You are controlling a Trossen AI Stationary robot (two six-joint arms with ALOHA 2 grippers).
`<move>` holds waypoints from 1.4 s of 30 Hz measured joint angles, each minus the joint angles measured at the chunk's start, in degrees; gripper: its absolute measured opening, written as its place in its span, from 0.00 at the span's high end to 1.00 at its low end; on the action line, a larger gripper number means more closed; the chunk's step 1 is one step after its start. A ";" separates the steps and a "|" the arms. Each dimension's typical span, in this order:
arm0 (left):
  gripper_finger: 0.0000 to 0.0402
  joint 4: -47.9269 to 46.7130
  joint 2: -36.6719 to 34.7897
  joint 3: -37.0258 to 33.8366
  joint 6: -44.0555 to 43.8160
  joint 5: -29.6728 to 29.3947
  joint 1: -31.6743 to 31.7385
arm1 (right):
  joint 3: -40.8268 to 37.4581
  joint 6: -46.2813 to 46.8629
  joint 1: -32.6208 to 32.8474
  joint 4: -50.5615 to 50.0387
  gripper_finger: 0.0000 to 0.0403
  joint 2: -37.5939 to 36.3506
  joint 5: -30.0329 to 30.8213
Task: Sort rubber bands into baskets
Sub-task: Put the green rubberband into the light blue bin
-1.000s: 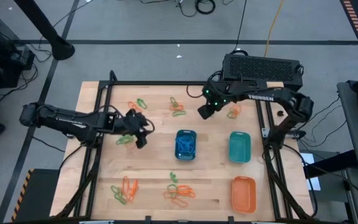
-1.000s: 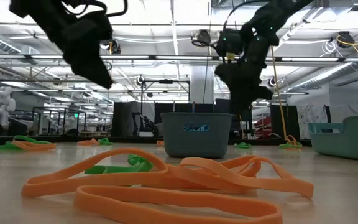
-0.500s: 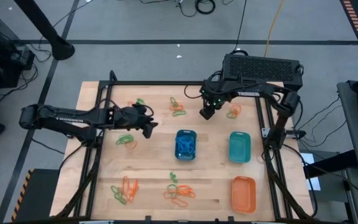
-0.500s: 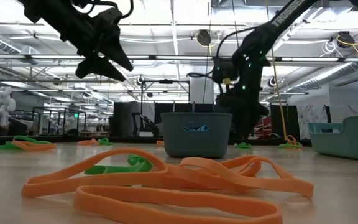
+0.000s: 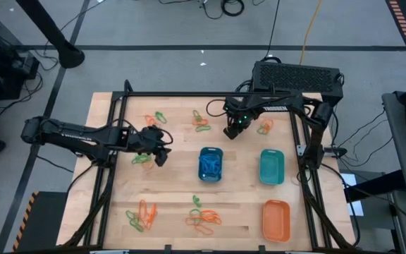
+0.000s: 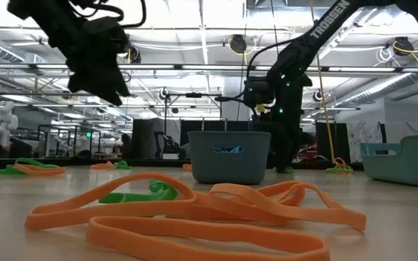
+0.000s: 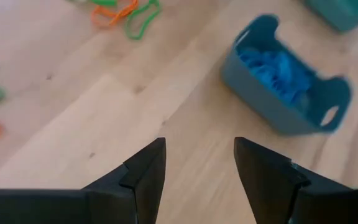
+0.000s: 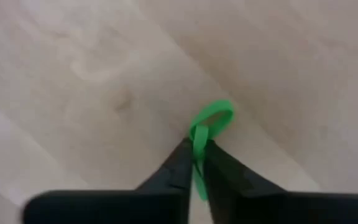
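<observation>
Sorting looks well short of done: thin orange and green rubber bands (image 5: 203,218) still litter the near edge of the wooden table (image 5: 238,212), and the orange plastic basket (image 5: 275,219) looks empty. Mid-table, only the blue plastic basket (image 5: 211,164) holds blue bands; the teal-green basket (image 5: 271,167) seems empty. The left gripper (image 5: 161,154) hovers beside it, fingers apart, holding nothing. Farther back, the right gripper (image 8: 196,163) is pinched shut on a green rubber band (image 8: 211,118) just above the wood.
</observation>
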 joint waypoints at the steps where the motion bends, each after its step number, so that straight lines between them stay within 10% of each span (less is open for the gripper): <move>1: 0.51 -0.72 -0.66 -0.04 1.11 -1.31 -0.73 | -0.09 0.30 0.48 -0.07 0.96 -0.33 -0.04; 8: 0.51 0.39 -12.19 -4.27 5.40 -10.91 -3.75 | -0.24 7.93 5.44 -3.24 0.99 -6.48 -0.41; 14: 0.51 5.92 -19.67 -10.14 6.90 -5.77 -1.42 | -0.22 17.93 12.89 -8.54 1.00 -13.15 2.88; 30: 0.51 11.45 -17.78 -11.32 13.05 2.46 3.05 | -0.99 39.78 28.71 -33.76 1.00 -20.80 4.97; 42: 0.51 11.36 -17.05 -11.30 14.07 3.65 6.20 | -14.39 40.58 27.82 -30.36 0.99 -22.79 -0.03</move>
